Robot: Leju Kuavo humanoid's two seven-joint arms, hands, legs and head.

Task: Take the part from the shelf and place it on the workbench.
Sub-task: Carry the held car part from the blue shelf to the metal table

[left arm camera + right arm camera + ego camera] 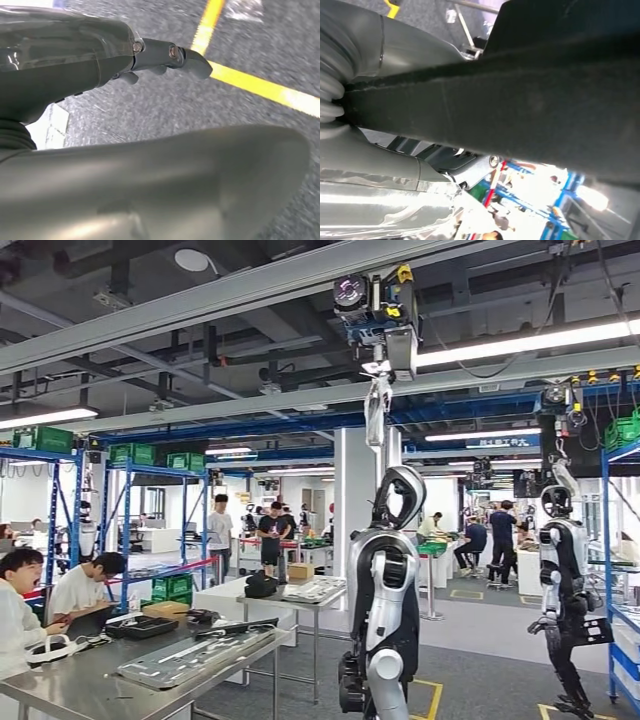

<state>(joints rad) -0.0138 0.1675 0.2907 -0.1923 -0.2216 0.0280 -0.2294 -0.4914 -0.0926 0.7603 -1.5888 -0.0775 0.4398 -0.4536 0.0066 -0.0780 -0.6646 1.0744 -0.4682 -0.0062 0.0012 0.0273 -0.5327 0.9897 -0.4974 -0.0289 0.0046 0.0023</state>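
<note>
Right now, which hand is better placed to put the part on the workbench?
Right, likely: the right hand grips the dark flat part, while the left hand hangs empty, fingers straight, over the grey floor.

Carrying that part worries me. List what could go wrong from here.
1. The right hand grips the dark part, which juts well past it. It could slip or strike something.
2. Another robot stands near the workbench, so a collision is possible.
3. Trays crowd the workbench top.
</note>
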